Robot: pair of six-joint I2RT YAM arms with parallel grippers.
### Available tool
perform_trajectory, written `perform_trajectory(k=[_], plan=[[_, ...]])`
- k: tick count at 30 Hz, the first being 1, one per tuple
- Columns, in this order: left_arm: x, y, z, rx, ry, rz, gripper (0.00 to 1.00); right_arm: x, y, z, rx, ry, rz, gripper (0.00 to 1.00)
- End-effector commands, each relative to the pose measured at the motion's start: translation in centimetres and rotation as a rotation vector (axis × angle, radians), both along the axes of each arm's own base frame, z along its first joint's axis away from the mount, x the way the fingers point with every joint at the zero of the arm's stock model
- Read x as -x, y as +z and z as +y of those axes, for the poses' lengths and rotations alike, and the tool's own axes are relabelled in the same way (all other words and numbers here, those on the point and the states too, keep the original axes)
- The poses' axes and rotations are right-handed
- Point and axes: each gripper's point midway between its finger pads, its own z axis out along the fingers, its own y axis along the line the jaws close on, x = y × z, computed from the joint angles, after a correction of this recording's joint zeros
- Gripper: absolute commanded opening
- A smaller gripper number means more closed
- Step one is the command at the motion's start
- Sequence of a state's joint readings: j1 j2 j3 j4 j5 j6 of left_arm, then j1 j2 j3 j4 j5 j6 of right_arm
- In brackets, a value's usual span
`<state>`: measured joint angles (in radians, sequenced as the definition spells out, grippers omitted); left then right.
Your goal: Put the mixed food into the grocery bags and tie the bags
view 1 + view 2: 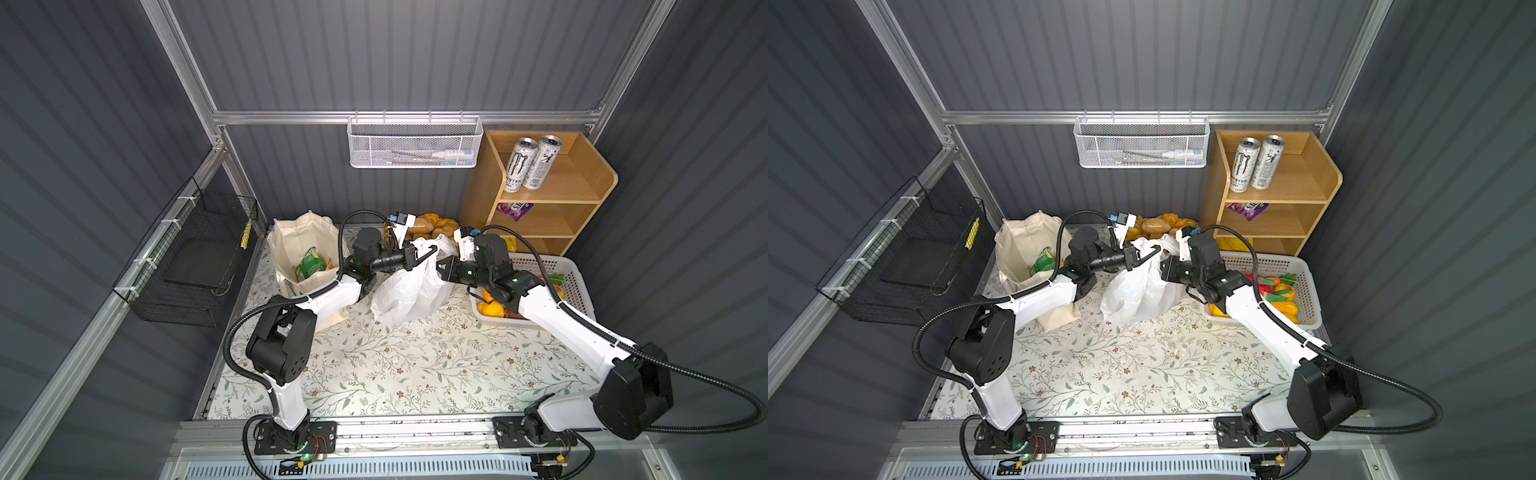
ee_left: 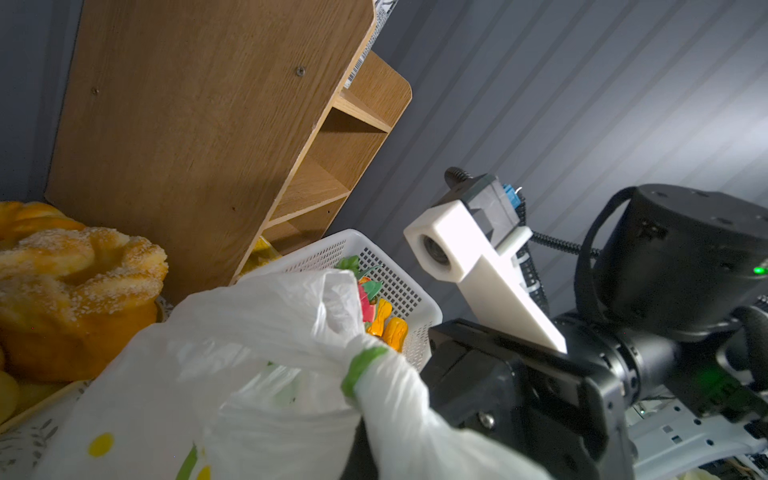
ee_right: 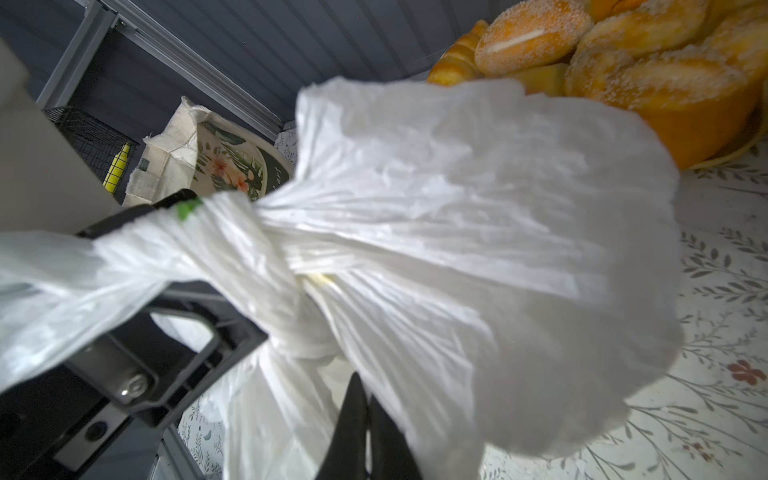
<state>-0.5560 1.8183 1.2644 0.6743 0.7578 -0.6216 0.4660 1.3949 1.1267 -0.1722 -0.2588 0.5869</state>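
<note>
Right arm (image 1: pixel 557 316) nearest, floral tabletop (image 1: pixel 415 365) under it – white plastic bag (image 1: pixel 409 291) between both claws, mid-tie. Right gripper (image 3: pixel 365 419) clamped shut on bag film. Left gripper (image 1: pixel 428 252) is closed on the twisted handle (image 2: pixel 361 365). Keep pulls opposed and even, thin film tears. Canvas tote (image 1: pixel 299 253) behind left claw, toy produce (image 1: pixel 1283 297) in basket (image 1: pixel 577 274) behind right claw

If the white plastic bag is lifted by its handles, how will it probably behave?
The white plastic bag looks thin and crinkled, so it will likely sag and change shape when lifted. Its neck is bunched and twisted, so the film may stretch or slip under a strong pull.
</note>
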Motion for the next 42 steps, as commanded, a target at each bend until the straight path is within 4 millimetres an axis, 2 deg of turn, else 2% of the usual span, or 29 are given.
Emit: perform_trajectory(k=[1,4,10,11,13,15,21,24,27,31,37,42], plan=[[0.2,0.9,0.1,0.038,-0.005,-0.046,0.00,-0.5,0.2,-2.2,0.004,-0.062,-0.003,0.00],[0.9,1.3,0.3,0.054,-0.031,-0.076,0.00,-1.3,0.2,-3.3,-0.033,-0.085,0.011,0.00],[1.5,1.6,0.7,0.072,-0.056,-0.101,0.00,-1.5,0.2,-2.9,-0.047,-0.061,0.016,0.00],[1.5,1.6,0.7,0.072,-0.057,-0.102,0.00,-1.4,0.3,-2.8,-0.053,-0.057,0.017,0.04],[1.5,1.6,0.7,0.072,-0.058,-0.109,0.00,-0.8,0.6,-2.3,-0.076,-0.017,0.028,0.22],[1.5,1.8,0.8,0.072,-0.060,-0.119,0.00,-0.2,1.7,-2.5,-0.098,-0.008,0.025,0.36],[1.6,1.6,1.0,0.026,-0.052,-0.173,0.00,2.7,7.1,-5.2,-0.171,-0.093,0.002,0.56],[1.9,1.7,1.1,0.004,-0.055,-0.211,0.00,3.4,8.6,-4.1,-0.281,-0.058,0.049,0.63],[2.0,1.7,1.3,-0.011,-0.045,-0.244,0.00,3.0,8.7,-2.6,-0.400,-0.028,0.116,0.70],[2.2,2.1,1.5,-0.028,-0.032,-0.284,0.00,2.3,7.6,-0.7,-0.563,0.004,0.223,0.76],[2.5,1.9,1.6,-0.066,-0.037,-0.307,0.00,2.4,6.6,1.5,-0.558,0.039,0.260,0.80],[2.4,1.7,1.7,-0.078,-0.034,-0.309,0.00,2.3,6.6,2.1,-0.554,0.045,0.262,0.80]])
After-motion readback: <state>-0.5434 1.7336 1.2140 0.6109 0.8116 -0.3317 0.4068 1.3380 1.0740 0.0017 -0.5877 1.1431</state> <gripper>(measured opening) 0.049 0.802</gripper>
